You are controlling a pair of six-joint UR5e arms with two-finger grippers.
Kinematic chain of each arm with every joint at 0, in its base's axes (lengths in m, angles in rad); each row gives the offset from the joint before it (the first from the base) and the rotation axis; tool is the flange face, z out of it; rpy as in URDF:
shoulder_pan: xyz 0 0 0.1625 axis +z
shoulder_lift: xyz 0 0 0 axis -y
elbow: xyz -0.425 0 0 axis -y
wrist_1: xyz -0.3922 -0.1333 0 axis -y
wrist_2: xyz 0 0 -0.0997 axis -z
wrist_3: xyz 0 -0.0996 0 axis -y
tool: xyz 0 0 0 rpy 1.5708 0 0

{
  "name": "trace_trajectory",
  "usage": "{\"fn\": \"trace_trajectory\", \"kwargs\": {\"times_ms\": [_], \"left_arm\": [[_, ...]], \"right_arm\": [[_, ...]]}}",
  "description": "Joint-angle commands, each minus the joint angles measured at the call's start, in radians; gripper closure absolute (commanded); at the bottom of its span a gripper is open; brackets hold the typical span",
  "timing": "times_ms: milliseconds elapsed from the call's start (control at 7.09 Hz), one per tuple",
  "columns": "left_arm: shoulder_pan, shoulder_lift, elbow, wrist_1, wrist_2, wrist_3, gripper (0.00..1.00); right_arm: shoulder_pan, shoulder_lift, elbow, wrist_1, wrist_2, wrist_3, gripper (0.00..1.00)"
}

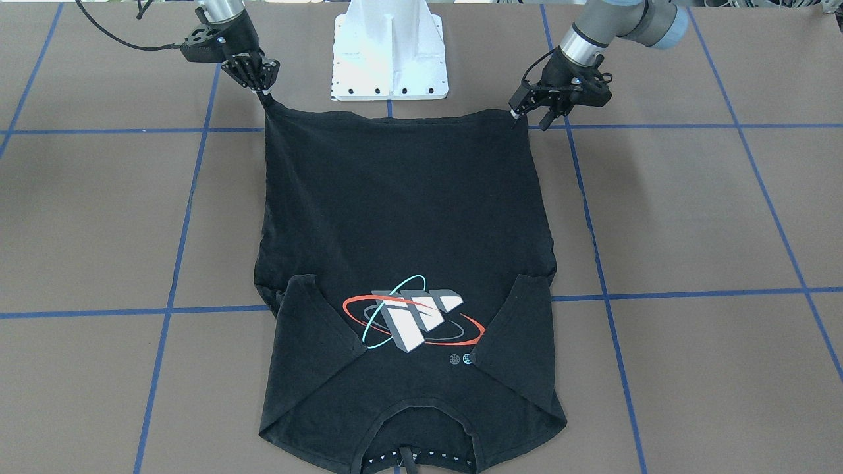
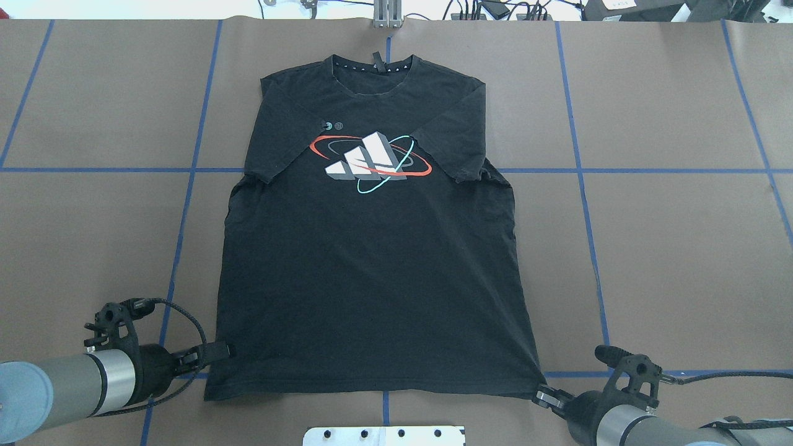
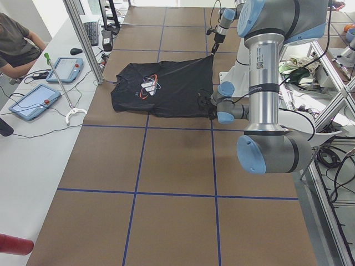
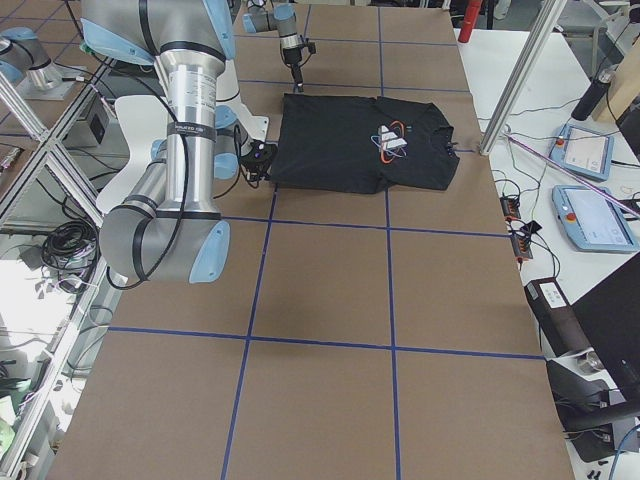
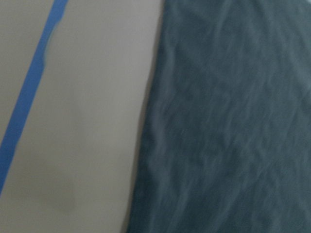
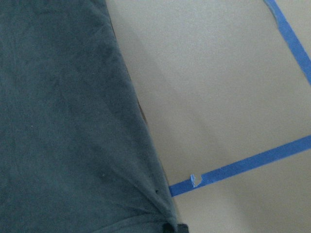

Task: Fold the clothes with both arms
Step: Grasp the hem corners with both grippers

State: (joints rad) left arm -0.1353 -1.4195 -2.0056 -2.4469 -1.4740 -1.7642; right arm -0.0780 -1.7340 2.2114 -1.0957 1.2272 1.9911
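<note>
The black T-shirt [image 2: 372, 260] lies flat on the brown table, logo [image 2: 370, 162] up, both sleeves folded in, collar far from the robot and hem near it. My right gripper [image 2: 545, 395] is shut on the hem's right corner, which is drawn out to a point; the front-facing view shows that gripper [image 1: 263, 92] lifting this corner slightly. My left gripper [image 1: 530, 118] is at the hem's other corner with its fingers apart, one fingertip [image 1: 514, 113] at the cloth's edge. That corner lies flat. The left wrist view shows only cloth [image 5: 228, 121] and table.
The white pedestal base [image 1: 390, 49] stands just behind the hem, between the two arms. Blue tape lines [image 2: 579, 170] grid the table. In the exterior left view a side table holds tablets [image 3: 32, 101] and a seated person [image 3: 14, 41].
</note>
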Motion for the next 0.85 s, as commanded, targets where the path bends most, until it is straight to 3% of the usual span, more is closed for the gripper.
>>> {"fn": "trace_trajectory", "kwargs": {"times_ms": [0,706], "left_arm": [[0.058,0.004,0.007,0.003,0.040,-0.035,0.18],[0.085,0.033,0.001,0.003,0.038,-0.064,0.24]], "right_arm": [[0.001,-0.002,0.001,-0.001,0.000,-0.002,1.00],[0.001,0.004,0.002,0.000,0.000,0.000,1.00]]}}
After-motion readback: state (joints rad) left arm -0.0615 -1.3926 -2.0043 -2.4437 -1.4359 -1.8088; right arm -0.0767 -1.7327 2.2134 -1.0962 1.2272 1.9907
